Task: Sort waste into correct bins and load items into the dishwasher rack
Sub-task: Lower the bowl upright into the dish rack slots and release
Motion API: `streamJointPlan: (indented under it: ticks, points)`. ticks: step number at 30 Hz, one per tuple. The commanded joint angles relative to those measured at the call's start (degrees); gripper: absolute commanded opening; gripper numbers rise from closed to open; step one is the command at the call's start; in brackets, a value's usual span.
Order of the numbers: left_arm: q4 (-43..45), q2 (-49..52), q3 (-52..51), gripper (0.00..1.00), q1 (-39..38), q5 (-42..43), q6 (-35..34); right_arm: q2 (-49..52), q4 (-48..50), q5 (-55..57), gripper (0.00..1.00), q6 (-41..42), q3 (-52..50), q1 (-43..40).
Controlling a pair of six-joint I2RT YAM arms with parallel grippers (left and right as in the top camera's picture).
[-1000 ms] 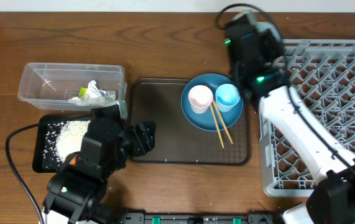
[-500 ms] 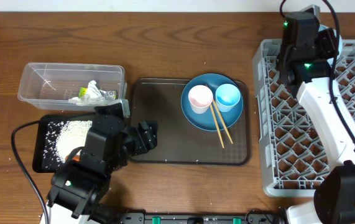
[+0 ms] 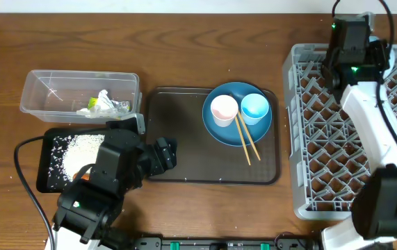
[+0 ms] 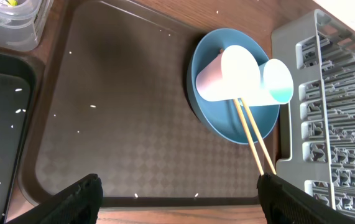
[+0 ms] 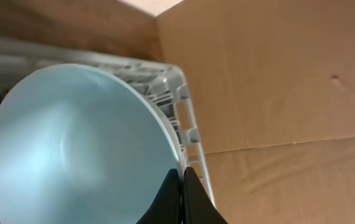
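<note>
My left gripper [image 4: 183,202] gapes wide, holding nothing, above the brown tray [image 4: 121,124]. The blue plate [image 4: 217,119] with its pink cup [image 4: 211,81], blue cup [image 4: 275,84] and chopsticks [image 4: 256,142] lies ahead of the right finger. My right gripper [image 5: 181,179] pinches the bowl [image 5: 71,143] by its rim, with the rack [image 5: 184,115] corner just beyond its tips.

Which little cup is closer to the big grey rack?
The light blue cup: it stands on the blue plate on the side toward the grey rack; the pink cup is farther away.
</note>
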Motion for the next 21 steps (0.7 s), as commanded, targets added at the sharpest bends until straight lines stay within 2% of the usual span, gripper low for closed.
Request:
streamJointPlan:
  ticks: [1,13,21]
  points:
    - [-0.2,0.0,1.1,0.83,0.2,-0.1,0.4,3.8,0.0,0.6,0.01,0.9,0.3,-0.4]
    - [0.5,0.0,1.1,0.83,0.2,-0.1,0.4,8.2,0.1,2.5,0.01,-2.2,0.3,4.6]
    - [0.2,0.0,1.1,0.83,0.2,-0.1,0.4,8.2,-4.9,-4.0,0.01,-1.2,0.3,6.3]
